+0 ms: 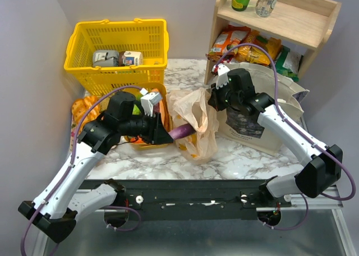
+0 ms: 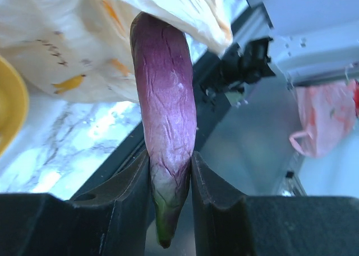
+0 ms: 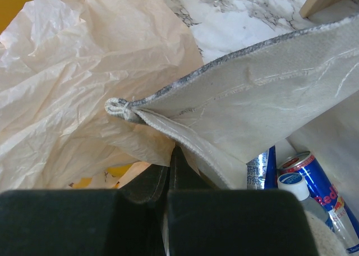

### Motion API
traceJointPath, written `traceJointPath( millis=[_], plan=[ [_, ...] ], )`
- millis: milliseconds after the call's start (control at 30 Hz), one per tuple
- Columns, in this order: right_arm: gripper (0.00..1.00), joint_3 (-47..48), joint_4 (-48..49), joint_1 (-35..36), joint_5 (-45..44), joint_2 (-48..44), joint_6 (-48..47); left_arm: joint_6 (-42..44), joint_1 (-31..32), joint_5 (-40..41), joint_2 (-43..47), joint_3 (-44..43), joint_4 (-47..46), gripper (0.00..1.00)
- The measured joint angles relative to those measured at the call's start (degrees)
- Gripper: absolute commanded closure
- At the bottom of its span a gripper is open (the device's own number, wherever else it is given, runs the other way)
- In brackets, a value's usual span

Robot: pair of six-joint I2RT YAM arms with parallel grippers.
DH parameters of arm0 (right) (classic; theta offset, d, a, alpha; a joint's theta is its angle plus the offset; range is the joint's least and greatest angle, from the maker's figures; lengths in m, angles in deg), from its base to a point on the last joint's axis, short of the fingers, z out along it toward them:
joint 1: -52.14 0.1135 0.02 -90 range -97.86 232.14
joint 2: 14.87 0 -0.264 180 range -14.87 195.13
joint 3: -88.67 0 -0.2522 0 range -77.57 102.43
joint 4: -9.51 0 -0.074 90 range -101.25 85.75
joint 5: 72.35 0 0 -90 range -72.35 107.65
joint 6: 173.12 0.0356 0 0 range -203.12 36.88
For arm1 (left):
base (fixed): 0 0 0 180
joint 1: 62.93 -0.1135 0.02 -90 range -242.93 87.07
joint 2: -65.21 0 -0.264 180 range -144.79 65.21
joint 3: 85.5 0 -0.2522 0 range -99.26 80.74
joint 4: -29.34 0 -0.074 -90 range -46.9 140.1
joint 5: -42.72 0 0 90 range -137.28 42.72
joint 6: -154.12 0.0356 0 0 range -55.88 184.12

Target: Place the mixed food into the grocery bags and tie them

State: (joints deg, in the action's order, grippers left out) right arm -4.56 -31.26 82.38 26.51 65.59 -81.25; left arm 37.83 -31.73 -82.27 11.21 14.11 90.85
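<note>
**Eggplant at the bag mouth.** The purple eggplant (image 2: 165, 110) lies lengthwise off the bench, gripped near its pale stem end by my left pincer (image 2: 171, 169). Both fingers (image 2: 132, 188) press its sides and the green stem tip sticks out behind them. In the left wrist view its far end is covered by the film of the peach plastic bag (image 2: 56, 37). From above, the eggplant (image 1: 182, 131) points from the left pincer (image 1: 168, 133) into the side of the plastic bag (image 1: 193, 118), which stands crumpled at the middle of the marble bench (image 1: 241, 155).

My right pincer (image 1: 216, 96) sits at the bag's upper right edge. In its own view the right pincer (image 3: 169, 163) is closed tight with a flap of the plastic bag (image 3: 67, 71) pinched between the fingers. The grey-edged rim of the canvas tote (image 3: 269, 104) crosses just above.

The canvas tote (image 1: 252, 121) stands touching the bag's right side. Two blue and silver cans (image 3: 314, 183) show below its rim; I cannot tell whether they are inside it.

Behind the left arm stands a yellow basket (image 1: 118, 48). Behind the tote is a wooden shelf (image 1: 275, 14) with snack packets (image 1: 247, 45).
</note>
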Motion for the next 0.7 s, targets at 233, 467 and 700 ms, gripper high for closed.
traceJointPath(
  millis=[233, 467, 700],
  plan=[
    [0.93, 0.0, 0.0, 0.0, 0.0, 0.0, 0.0, -1.3, 2.4, -2.6, -1.1, 0.9, -5.4, 1.00],
    [0.93, 0.0, 0.0, 0.0, 0.0, 0.0, 0.0, -8.1, 2.5, 9.3, -7.7, 3.1, -11.6, 1.00],
    [0.93, 0.0, 0.0, 0.0, -0.1, -0.3, 0.0, -14.6, 4.9, 18.3, -11.7, 5.2, -18.7, 0.28]
  ],
)
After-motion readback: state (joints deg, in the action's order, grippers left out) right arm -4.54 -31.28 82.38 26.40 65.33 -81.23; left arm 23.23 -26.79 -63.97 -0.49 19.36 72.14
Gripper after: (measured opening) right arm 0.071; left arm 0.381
